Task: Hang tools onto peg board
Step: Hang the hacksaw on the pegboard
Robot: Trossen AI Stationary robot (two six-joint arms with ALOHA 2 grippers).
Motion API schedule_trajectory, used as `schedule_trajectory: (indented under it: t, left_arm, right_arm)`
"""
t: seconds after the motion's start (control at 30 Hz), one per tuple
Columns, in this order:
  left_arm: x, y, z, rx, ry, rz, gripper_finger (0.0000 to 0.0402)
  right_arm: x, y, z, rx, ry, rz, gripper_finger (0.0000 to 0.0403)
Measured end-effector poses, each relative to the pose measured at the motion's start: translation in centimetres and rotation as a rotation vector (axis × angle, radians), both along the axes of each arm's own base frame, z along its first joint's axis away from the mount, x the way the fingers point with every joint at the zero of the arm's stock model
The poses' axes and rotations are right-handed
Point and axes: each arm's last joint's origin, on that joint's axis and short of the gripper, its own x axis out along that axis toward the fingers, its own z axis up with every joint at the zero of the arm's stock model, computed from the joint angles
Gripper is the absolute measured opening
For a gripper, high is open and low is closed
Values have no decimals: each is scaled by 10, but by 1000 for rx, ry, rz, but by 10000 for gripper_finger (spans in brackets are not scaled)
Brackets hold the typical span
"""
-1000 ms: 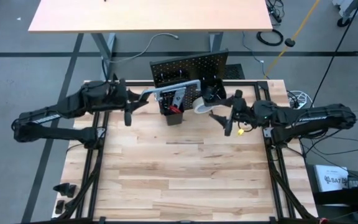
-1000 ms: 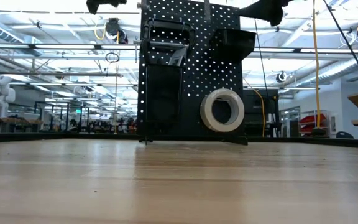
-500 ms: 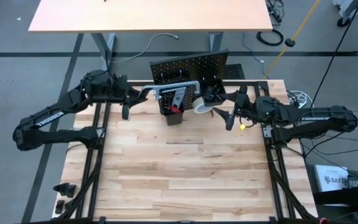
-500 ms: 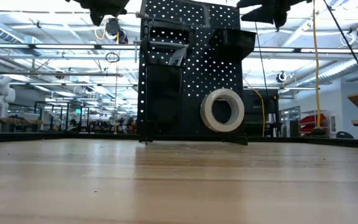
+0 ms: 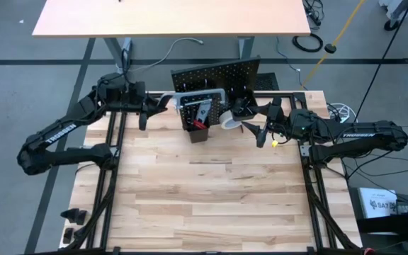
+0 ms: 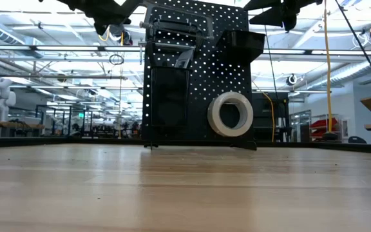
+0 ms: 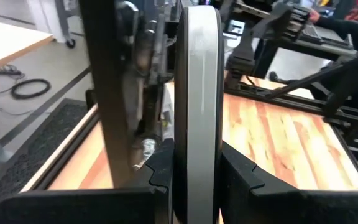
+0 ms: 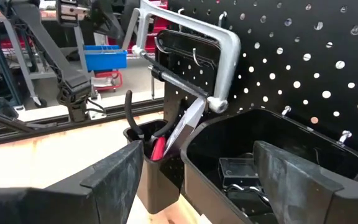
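My left gripper (image 5: 163, 101) is clamped on one end of the grey bar clamp (image 5: 198, 96), fingers (image 7: 241, 180) pressed on either flat side of the bar in my left wrist view. The clamp lies across the top of the peg board (image 5: 218, 76), above the tall bin (image 5: 197, 124) where the pliers (image 8: 132, 115) and red-handled flat-bladed tool stand. The tape roll (image 6: 230, 114) already hangs low on the board front.

My right gripper (image 5: 256, 131) waits just beside the right-hand bin (image 8: 272, 149), jaws wide apart, holding nothing.

Step in hand, as I judge it: seat the bar clamp on a hook. To do it well, keep the bar level and square to the board, bring its frame over a silver hook (image 8: 345, 135), lower until the weight sits, and only then ease off. Don't drag it against the bin rim. I can't tell from these views whether the frame is already on a hook, probably not yet.

Versus a second ago: my left arm has swung back toward the board's end, its wrist now sitting farther to the rear, and the clamp has shifted with it, closer against the board top. In the low view the clamp and left gripper now show at the board's upper edge. The right gripper has edged slightly back. The tape roll is unchanged.
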Motion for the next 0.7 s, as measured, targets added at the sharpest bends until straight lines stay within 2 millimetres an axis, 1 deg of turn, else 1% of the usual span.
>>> schedule_trajectory:
  t: [0.17,0.4,0.7]
  left_arm:
    - [0,4,-2,-29,2,9,71]
    - [8,10,-8,-76,28,12,71]
    - [11,12,-10,-87,36,22,71]
  right_arm:
    - [0,0,0,-1,0,0,297]
    - [0,0,0,-3,1,0,297]
    - [0,0,0,-3,1,0,297]
